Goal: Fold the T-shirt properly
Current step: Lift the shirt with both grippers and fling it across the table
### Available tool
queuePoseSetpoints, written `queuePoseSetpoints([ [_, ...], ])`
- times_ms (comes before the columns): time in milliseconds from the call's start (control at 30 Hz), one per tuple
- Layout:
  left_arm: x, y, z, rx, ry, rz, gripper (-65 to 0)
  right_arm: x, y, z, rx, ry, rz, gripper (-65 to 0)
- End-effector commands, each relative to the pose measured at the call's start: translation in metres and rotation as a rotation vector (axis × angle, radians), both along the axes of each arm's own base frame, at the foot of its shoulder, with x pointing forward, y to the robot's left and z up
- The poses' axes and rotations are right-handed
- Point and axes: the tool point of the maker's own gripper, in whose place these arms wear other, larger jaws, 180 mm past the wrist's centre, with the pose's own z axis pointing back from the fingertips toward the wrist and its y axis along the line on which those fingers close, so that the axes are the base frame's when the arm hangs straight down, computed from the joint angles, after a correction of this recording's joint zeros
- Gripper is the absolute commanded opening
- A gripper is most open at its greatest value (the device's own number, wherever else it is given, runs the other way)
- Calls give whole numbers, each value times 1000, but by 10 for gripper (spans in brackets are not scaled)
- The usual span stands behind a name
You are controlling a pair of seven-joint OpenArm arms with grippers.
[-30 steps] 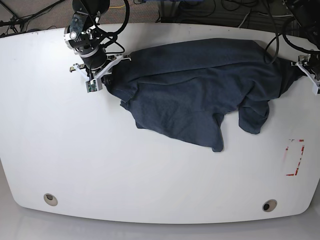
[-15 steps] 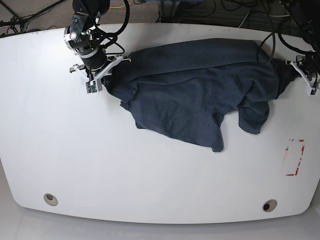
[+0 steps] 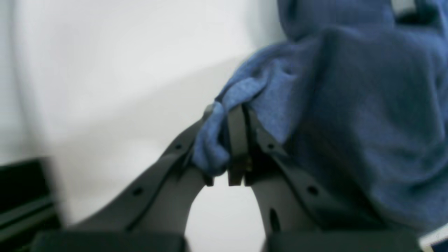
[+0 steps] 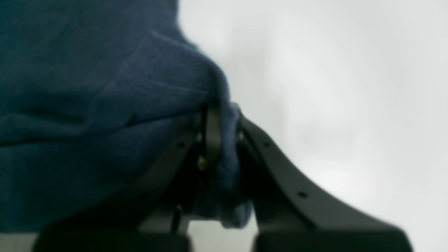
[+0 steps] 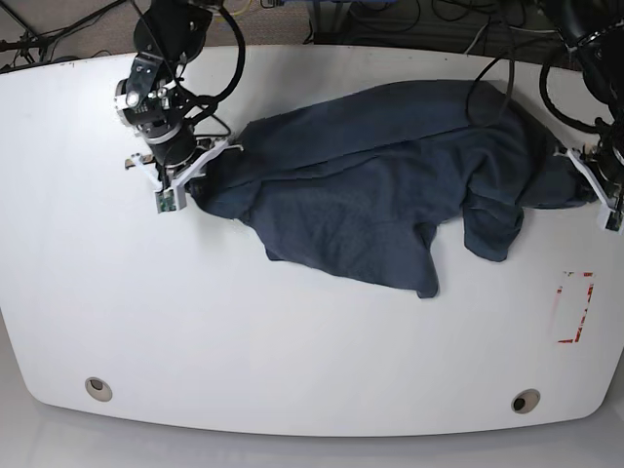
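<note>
The dark slate-blue T-shirt (image 5: pixel 380 185) lies crumpled across the back half of the white table (image 5: pixel 292 341), stretched between both arms, with no lettering showing. At its left end in the base view, my right gripper (image 5: pixel 188 183) is shut on a bunch of its cloth; the right wrist view shows the T-shirt (image 4: pixel 87 105) pinched in the right gripper (image 4: pixel 224 140). At the table's right edge, my left gripper (image 5: pixel 588 183) is shut on the other end. In the left wrist view a fold of the T-shirt (image 3: pixel 350 105) is clamped in the left gripper (image 3: pixel 232 140).
A red-outlined rectangle (image 5: pixel 575 307) is marked on the table near its right edge. Two round holes (image 5: pixel 97 388) (image 5: pixel 526 401) sit by the front corners. Cables (image 5: pixel 390 24) run behind the table's far edge.
The left gripper has shut on the shirt's right end. Both grippers have moved toward the table's front, dragging the shirt's ends with them; the right gripper also shifted slightly left.
</note>
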Motion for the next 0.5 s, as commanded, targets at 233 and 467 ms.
queuePoseSetpoints([
  [233, 62, -12, 83, 30, -205, -1, -650, 59, -55, 50, -112, -125, -40, -650],
  [467, 91, -34, 112, 6, -295, -49, -650, 86, -84, 83, -186, -186, -49, -650],
])
